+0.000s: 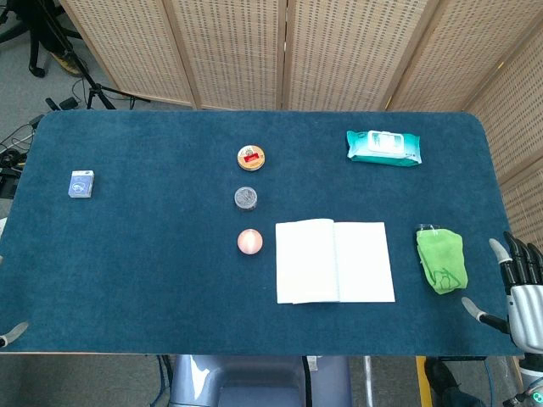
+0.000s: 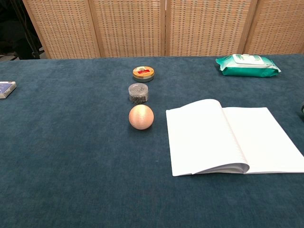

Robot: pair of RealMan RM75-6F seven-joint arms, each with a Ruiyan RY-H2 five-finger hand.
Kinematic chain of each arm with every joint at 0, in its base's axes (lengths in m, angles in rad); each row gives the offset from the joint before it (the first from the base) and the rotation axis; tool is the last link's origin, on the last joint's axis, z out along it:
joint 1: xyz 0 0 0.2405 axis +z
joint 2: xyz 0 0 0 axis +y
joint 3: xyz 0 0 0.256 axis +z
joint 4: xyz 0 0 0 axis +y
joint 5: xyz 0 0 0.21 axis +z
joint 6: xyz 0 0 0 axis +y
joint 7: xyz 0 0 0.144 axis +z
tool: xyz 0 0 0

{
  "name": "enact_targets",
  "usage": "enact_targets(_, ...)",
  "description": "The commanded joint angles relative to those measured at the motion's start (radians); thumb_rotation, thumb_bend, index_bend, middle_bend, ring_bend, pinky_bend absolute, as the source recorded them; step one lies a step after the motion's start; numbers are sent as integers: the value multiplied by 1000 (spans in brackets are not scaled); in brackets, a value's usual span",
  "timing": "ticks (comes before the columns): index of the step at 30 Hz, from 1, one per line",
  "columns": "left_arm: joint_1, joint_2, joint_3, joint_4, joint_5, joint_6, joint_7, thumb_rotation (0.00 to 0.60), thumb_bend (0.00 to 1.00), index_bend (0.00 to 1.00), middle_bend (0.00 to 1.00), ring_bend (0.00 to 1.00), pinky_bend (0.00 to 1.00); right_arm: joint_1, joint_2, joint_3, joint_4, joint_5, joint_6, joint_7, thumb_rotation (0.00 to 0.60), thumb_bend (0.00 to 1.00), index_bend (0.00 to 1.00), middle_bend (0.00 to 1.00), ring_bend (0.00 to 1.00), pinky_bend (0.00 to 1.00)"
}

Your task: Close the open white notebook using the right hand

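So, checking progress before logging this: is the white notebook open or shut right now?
Open. The white notebook lies spread flat, both pages facing up, the left one bowed near the spine. The right robot hand is off to its side, not touching it.

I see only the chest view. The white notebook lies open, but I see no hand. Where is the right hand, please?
Observer: In the head view, the right hand is at the right edge of the table, beyond the notebook. Its fingers are apart and it holds nothing.
Operator: Is something between it and the notebook?
Observer: Yes, a green cloth lies between them, apart from the notebook.
Operator: And the left hand?
Observer: Only a fingertip of the left hand shows, at the table's front left corner. I cannot tell whether it is open.
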Motion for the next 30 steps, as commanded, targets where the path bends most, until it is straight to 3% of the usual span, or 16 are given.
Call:
enact_targets(1,-1,2,1,2,2,-3,-4,600,0,0,0,0,0,5,9,-8,-3,-1,-18,20,600,0,0,0,0,0)
enact_targets(8,-2,2,-2,0,3,-2,-4,600,0,0,0,0,0,25,22,-28,14,-51,-42,58,600,0,0,0,0,0)
enact_targets(12,-6,-2,-3,-11,0,-14,20,600,0,0,0,0,0,88,9,-49,69,-150,-88,146,600,0,0,0,0,0)
enact_targets(19,-16,2,-11,-27,-24,-40,29,600,0,0,0,0,0,220,-49,-68,118,-268,-213,117,600,0,0,0,0,0)
enact_targets(24,-25,9,-15,-41,-40,-65,37,600,0,0,0,0,0,295,-114,-73,131,-339,-286,-4,600,0,0,0,0,0)
enact_targets(26,-26,9,-15,-43,-43,-68,38,600,0,0,0,0,0,340,-158,-85,133,-367,-373,-102,600,0,0,0,0,0)
enact_targets(30,-27,12,-18,-42,-50,-73,30,600,0,0,0,0,0,385,-212,-60,89,-301,-496,-225,600,0,0,0,0,0)
